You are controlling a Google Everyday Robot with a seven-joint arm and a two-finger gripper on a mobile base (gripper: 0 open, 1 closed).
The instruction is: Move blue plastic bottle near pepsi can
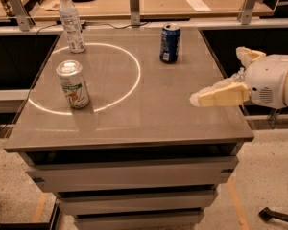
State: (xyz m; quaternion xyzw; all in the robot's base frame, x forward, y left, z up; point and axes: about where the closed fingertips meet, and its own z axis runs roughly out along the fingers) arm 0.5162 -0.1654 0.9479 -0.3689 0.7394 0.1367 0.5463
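Treat the blue plastic bottle point(71, 23), a tall, slim, clear one with a white screw cap and a pale whitish-blue label, as light and easy to topple. Its walls probably give under pressure, so clamp firmly enough to hold but not so hard that it buckles. The smooth label may slide in the grip. Take hold on the straight body around the label, below the tapering shoulder, with the jaws square to it. A grip near the cap would let it swing, and a nudge high up could tip it. You cannot tell from here how full it is, so allow for more weight than its looks suggest.

The bottle stands upright at the far left corner of the grey flat-topped counter point(149, 114), just at the far edge of a bright ring of light point(138, 75) thrown on the surface. The pepsi can point(170, 43), a dark blue drink can with a silver rim, stands upright on the far right part of the counter, well apart from the bottle. A white-and-green drink can with a silver lid point(73, 84) stands nearer you on the left, inside the ring. Keep clear of it on the way across.

The cream-coloured gripper point(220, 76) hangs over the right edge of the counter, far from the bottle. Its jaws look apart with nothing between them. The reach to the bottle is not yet made.
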